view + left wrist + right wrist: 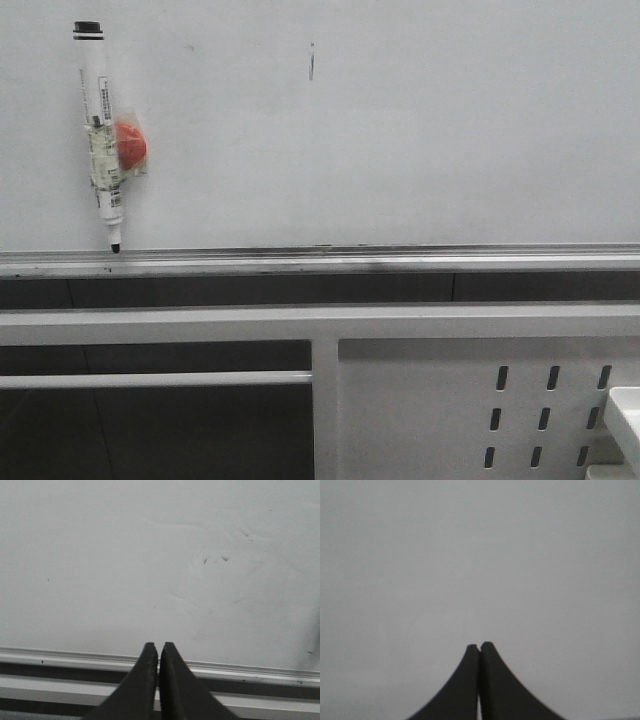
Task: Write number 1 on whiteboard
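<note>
The whiteboard [420,140] fills the upper part of the front view, with its silver ledge [350,262] along the lower edge. A black-capped marker [101,130] hangs upright on the board at the far left, tip down near the ledge, beside a red round magnet [132,145]. No number 1 shows; only a short faint dark stroke [311,65] marks the board's upper middle. Neither arm appears in the front view. My left gripper [158,645] is shut and empty, facing the whiteboard [125,555] just above the ledge [75,656]. My right gripper [479,645] is shut and empty before a plain grey surface.
Below the ledge run dark gaps and white frame bars [200,325]. A white perforated metal panel [450,410] stands at the lower right, with the corner of a white object [626,415] at the right edge. Faint smudges and specks [215,559] mark the board in the left wrist view.
</note>
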Tool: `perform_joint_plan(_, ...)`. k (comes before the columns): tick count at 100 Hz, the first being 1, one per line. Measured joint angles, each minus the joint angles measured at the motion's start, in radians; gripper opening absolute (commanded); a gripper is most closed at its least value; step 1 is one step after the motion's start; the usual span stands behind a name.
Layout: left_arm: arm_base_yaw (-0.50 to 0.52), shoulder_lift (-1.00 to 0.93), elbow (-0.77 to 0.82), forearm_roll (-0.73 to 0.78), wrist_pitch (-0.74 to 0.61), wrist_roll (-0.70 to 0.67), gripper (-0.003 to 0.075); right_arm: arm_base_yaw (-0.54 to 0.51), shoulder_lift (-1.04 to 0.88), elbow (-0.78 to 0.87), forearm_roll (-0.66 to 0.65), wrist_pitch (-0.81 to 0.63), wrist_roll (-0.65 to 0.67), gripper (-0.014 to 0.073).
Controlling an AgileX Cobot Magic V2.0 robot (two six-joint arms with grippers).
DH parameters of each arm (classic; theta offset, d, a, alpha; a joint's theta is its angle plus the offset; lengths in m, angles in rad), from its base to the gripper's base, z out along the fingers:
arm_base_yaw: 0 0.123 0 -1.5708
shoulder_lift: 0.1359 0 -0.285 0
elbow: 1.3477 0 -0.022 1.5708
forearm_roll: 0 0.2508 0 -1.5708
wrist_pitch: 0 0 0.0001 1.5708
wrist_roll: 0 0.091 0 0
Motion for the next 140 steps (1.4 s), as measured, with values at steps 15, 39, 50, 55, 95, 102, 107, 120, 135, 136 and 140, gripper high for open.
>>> perform_joint_plan(15,0.000,0.087,-0.142,-0.054,-0.010,0.001,-0.0020,0.012,0.060,-0.169,0.082,0.272,0.028,-0.0059)
perform_joint_plan(39,0.000,0.171,-0.193,-0.066,-0.348,0.002,-0.0019,0.016,0.134,-0.238,0.107,0.145,0.037,-0.0059)
perform_joint_plan(50,0.000,0.208,-0.196,-0.042,-0.302,0.002,-0.0019,0.016,0.145,-0.252,0.108,0.208,0.037,-0.0059)
perform_joint_plan(55,0.000,0.237,-0.200,-0.038,-0.250,0.002,-0.0019,0.017,0.162,-0.274,0.108,0.304,0.037,-0.0059)
perform_joint_plan(95,-0.151,0.510,-0.200,-0.034,-0.284,-0.015,0.0502,0.017,0.312,-0.313,0.152,0.436,0.037,-0.0059)
perform_joint_plan(102,-0.201,0.550,-0.200,-0.034,-0.332,-0.025,0.0501,0.017,0.348,-0.313,0.154,0.438,0.037,-0.0059)
perform_joint_plan(107,-0.232,0.582,-0.200,-0.034,-0.362,-0.032,0.0482,0.017,0.372,-0.313,0.178,0.434,0.037,-0.0059)
perform_joint_plan(120,-0.323,0.687,-0.200,-0.034,-0.433,-0.065,0.0470,0.017,0.412,-0.313,0.258,0.427,0.037,-0.0059)
perform_joint_plan(135,-0.440,0.820,-0.174,-0.034,-0.610,-0.069,0.0470,0.017,0.422,-0.313,0.279,0.427,-0.068,-0.0059)
perform_joint_plan(136,-0.451,0.833,-0.172,-0.034,-0.632,-0.069,0.0470,0.017,0.422,-0.313,0.279,0.427,-0.077,-0.0059)
perform_joint_plan(140,-0.476,0.869,-0.155,-0.034,-0.683,-0.069,0.0470,0.017,0.422,-0.314,0.280,0.427,-0.099,-0.0059)
